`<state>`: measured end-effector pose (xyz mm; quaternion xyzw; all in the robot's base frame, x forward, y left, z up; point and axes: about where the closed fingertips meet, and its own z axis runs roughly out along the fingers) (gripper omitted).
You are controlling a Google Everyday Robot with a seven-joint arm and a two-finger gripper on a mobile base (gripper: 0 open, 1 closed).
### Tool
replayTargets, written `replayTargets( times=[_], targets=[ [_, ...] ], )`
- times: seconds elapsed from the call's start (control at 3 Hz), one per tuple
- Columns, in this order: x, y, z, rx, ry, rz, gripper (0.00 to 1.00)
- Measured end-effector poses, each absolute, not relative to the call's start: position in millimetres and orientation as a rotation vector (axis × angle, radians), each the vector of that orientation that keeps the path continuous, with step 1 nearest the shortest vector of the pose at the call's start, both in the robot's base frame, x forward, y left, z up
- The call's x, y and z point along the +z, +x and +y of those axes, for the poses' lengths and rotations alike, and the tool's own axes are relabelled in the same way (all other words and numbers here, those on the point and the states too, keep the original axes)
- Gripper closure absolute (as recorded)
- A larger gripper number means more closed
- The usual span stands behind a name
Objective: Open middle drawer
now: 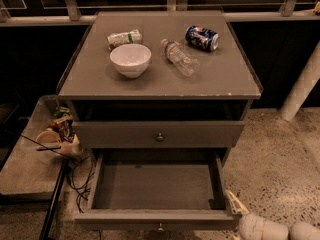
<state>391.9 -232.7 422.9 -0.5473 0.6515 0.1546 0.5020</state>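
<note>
Gripper (235, 218): lower right, arm cut off by the edge, fingers spread, empty.
Top drawer (160, 133): shut, inside hidden.
Middle drawer (155, 186): open.
On top: one bowl (130, 59), one bottle (180, 58), two cans (202, 37).

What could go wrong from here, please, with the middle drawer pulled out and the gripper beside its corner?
1. The gripper sits low by the right front corner of the middle drawer; a careless retreat could knock the drawer askew or partly shut.
2. The water bottle and cans lie on their sides on the cabinet top; a jolt to the cabinet might set them rolling.
</note>
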Motion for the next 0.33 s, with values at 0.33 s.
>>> replayTargets(
  times=[0.33],
  targets=[
    [422.9,391.9,-232.7,0.374,-1.323,1.574,0.00]
  ],
)
